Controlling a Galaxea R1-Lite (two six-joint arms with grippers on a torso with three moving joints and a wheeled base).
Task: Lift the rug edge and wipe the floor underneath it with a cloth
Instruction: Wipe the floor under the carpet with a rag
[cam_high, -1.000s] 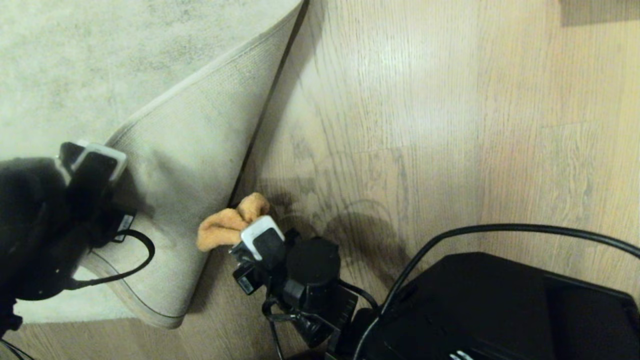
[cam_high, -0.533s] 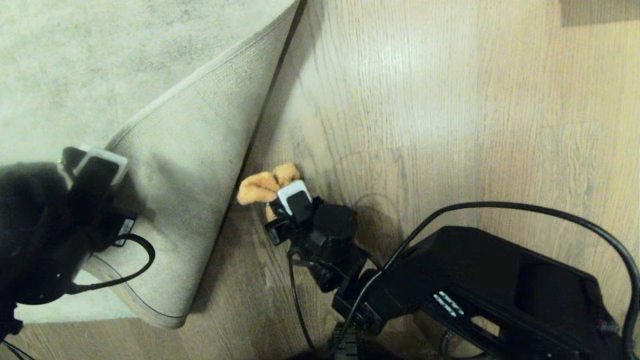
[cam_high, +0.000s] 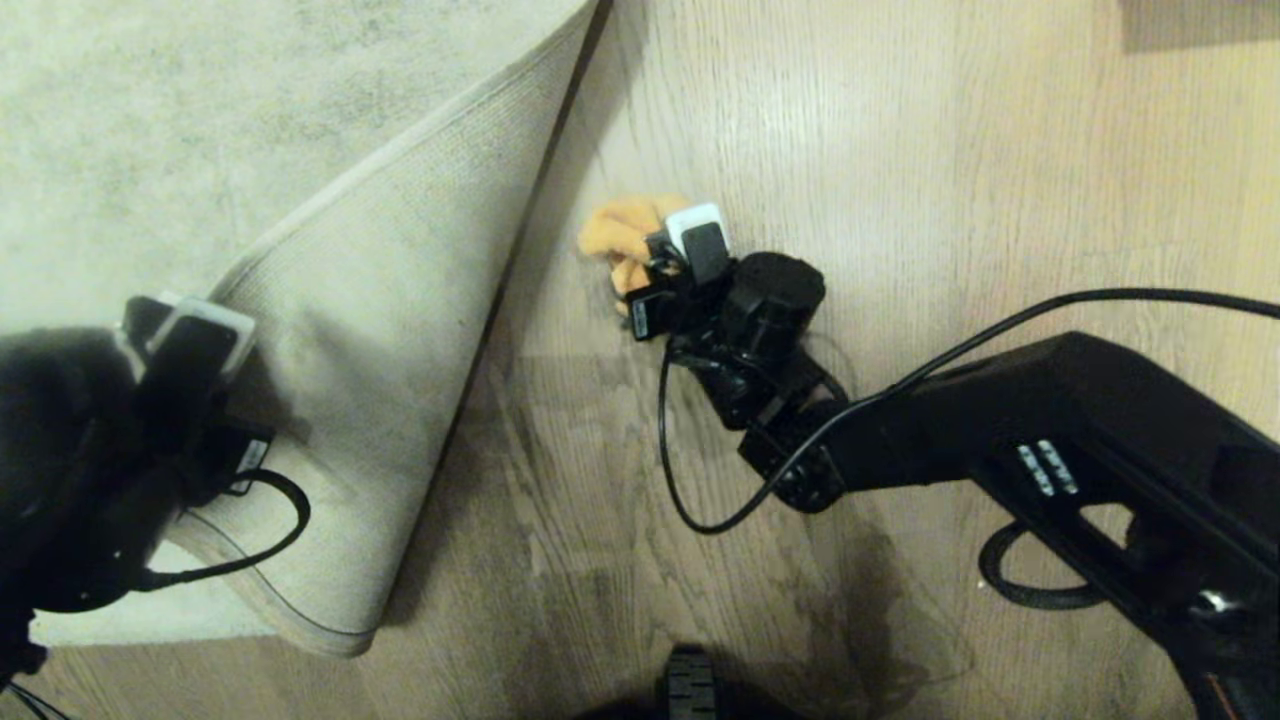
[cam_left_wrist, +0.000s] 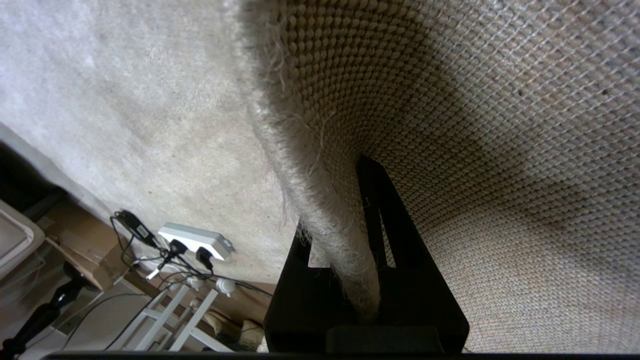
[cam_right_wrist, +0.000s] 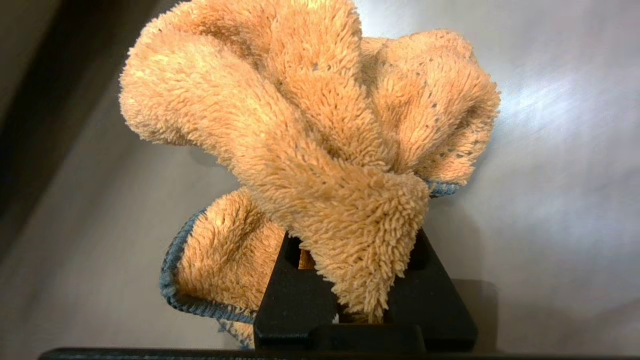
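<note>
The left gripper (cam_left_wrist: 357, 250) has its jaws clamped on the rug edge (cam_left_wrist: 320, 210), the fringed border running down between the two black fingers (cam_left_wrist: 395, 235) until it vanishes at their base; in the head view this gripper (cam_high: 185, 335) sits low on the left, most of its arm a dark, shapeless mass cut off by the frame, and the rug edge (cam_high: 400, 300) is folded back over the rug so that its beige woven backing faces up, a thin dark trim marking its border against the floor (cam_high: 900, 200); how far the fold lifts clear of the boards cannot be made out from above. The right gripper (cam_right_wrist: 350, 295) has its jaws pinched on the cloth (cam_right_wrist: 310, 130), whose orange pile bunches out and covers the fingertips entirely, a bluish stitched hem showing at one side; the head view shows that gripper (cam_high: 665, 270) pressing the cloth (cam_high: 620, 235) down on the bare floor just beside the folded rug edge, half of the cloth hidden under the fingers, and whether it touches the trim is unclear; the arm's far end runs off the lower right corner; a black cable (cam_high: 700, 500) loops below the wrist.
</note>
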